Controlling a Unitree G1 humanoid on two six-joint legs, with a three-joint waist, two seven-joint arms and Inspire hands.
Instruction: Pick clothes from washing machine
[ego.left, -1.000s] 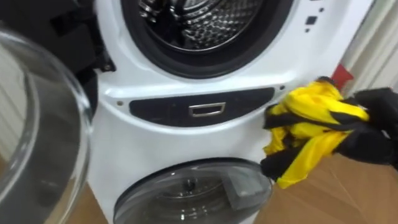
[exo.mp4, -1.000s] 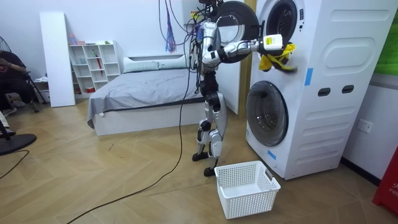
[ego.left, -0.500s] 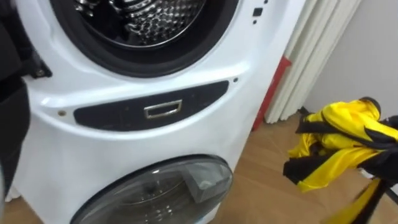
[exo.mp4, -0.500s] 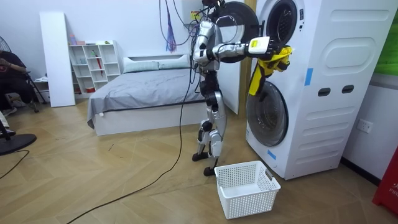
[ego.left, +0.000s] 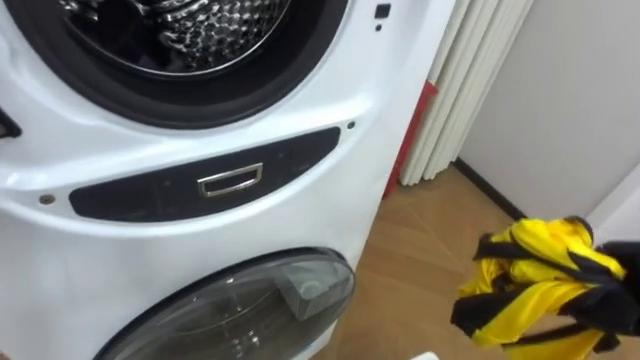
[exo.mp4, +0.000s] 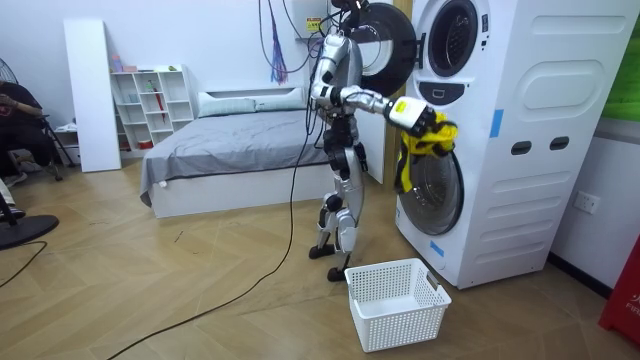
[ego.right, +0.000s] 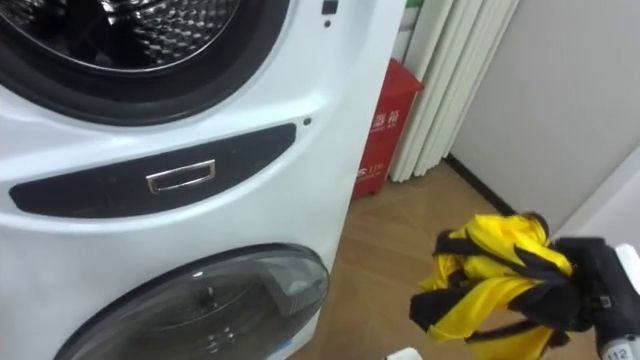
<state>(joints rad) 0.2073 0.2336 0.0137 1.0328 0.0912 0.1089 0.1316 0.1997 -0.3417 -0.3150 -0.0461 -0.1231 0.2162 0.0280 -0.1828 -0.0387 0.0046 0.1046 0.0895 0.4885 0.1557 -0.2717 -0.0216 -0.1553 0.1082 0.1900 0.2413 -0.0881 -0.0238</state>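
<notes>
One garment (ego.left: 540, 250), yellow-black, at 4 o'clock, right hand (ego.left: 612, 303) clamped round it; washing machine (ego.left: 200, 230) spans 6 to 12, upper drum (ego.left: 190, 30) open, lower door (ego.left: 230, 310) closed.
Room view: garment hangs before lower door; white basket (exo.mp4: 400, 318) on floor at 6.
Right eye view: red container (ego.right: 385, 130) beside machine, 1 o'clock.

Silver-grey torso, limbs; black right hand (ego.right: 575, 290), white wrist cuff; dark cable across floor, straps overhead.
</notes>
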